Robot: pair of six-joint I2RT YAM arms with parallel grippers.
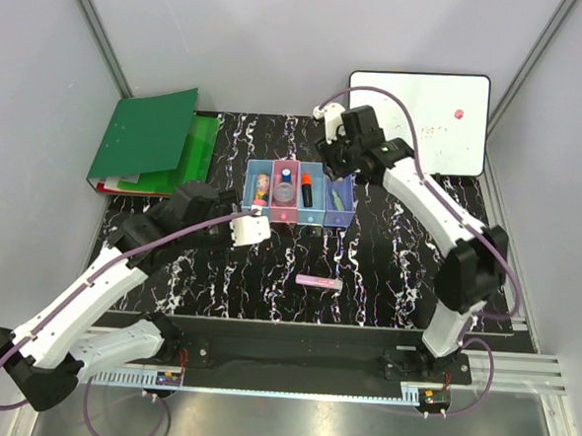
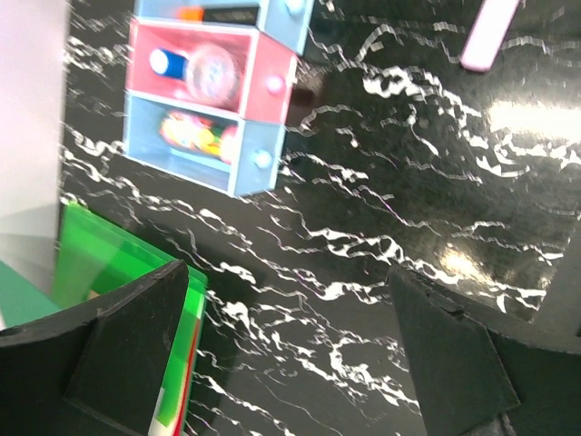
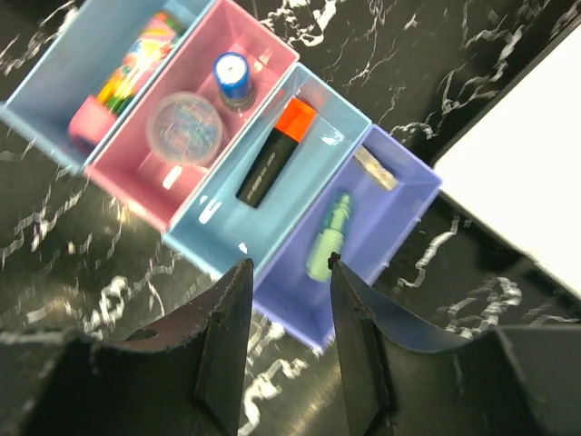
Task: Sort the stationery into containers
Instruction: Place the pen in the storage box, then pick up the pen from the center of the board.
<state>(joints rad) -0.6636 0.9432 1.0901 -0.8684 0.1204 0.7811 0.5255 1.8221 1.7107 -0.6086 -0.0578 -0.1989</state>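
- Four bins (image 1: 298, 192) stand side by side, touching, at the centre of the tabletop (image 1: 396, 274).
- The leftmost bin holds the eraser (image 1: 261, 187). The second holds the round piece (image 1: 285, 192), with a capped cylinder (image 1: 286, 172) just above it in the frame.
- The third holds the capped stick (image 1: 306, 190), and the rightmost holds the pen (image 1: 340, 195).
- The marker (image 1: 319, 280) lies on the tabletop below the row, apart from it.
- The binders (image 1: 152, 140) lie at upper left, the whiteboard (image 1: 421, 107) at upper right.
- My left end effector (image 1: 254, 229) sits at the row's lower left.
- My right end effector (image 3: 287, 272) sits at the row's upper right.
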